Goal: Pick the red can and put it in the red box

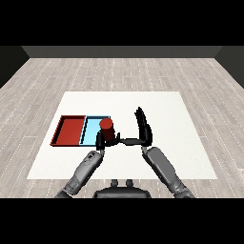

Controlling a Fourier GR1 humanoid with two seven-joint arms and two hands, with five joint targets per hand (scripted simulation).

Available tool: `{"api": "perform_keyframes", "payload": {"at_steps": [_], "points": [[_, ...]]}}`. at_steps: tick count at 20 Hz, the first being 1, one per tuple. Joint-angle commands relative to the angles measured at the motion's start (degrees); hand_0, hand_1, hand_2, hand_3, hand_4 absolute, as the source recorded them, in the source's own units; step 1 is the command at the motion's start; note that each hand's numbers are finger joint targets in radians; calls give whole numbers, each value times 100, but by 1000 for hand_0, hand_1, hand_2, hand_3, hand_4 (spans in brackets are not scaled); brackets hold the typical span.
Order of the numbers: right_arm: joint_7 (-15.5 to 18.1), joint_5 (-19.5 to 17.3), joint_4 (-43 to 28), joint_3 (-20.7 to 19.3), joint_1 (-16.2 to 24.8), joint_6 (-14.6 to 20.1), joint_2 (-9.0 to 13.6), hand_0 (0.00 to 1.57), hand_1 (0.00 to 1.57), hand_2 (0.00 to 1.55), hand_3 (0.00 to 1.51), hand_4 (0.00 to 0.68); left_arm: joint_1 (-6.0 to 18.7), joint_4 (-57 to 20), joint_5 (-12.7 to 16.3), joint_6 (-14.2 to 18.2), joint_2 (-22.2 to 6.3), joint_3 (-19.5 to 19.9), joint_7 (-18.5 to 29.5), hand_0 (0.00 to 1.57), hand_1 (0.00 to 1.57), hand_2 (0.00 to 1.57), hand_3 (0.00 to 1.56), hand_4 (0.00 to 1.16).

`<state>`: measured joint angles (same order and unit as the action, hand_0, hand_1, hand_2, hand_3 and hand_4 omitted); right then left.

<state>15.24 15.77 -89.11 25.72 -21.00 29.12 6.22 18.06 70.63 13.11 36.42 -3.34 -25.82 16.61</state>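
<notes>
Head view: red can (106, 126) prob over light blue tray (90, 129), beside red tray (69, 130).

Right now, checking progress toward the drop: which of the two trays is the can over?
The light blue tray, the right-hand one; the red can, held by the left hand, overlaps it, not the red tray.
</notes>
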Motion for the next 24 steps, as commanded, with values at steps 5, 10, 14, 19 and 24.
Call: {"api": "perform_keyframes", "payload": {"at_steps": [5, 10, 14, 19, 24], "points": [[316, 299, -1078, -625, 1473, -447, 835, 0, 0, 0, 0, 0, 276, -1, -296, -216, -1130, 683, -213, 1571, 1571, 1571, 1471, 1125], [542, 381, -890, -948, 2174, -610, 1029, 0, 0, 0, 0, 0, 272, -501, -539, -152, -1577, 1001, -267, 1571, 1571, 1560, 1467, 1115], [561, 384, -871, -1289, 2379, -697, 1253, 0, 0, 0, 0, 0, 177, -736, -290, -558, -2207, 1590, -355, 1571, 1571, 1555, 1462, 1091], [446, 271, -358, -1445, 2066, -699, 1153, 0, 0, 0, 0, 0, 810, -2057, -470, -782, -2391, 1879, -592, 1571, 1571, 1552, 1473, 1099], [301, 192, 16, -1604, 1874, -695, 1206, 0, 0, 0, 0, 0, 1767, -4140, -651, -1017, -2239, 2113, -292, 1571, 1571, 1565, 1473, 1079]]}}
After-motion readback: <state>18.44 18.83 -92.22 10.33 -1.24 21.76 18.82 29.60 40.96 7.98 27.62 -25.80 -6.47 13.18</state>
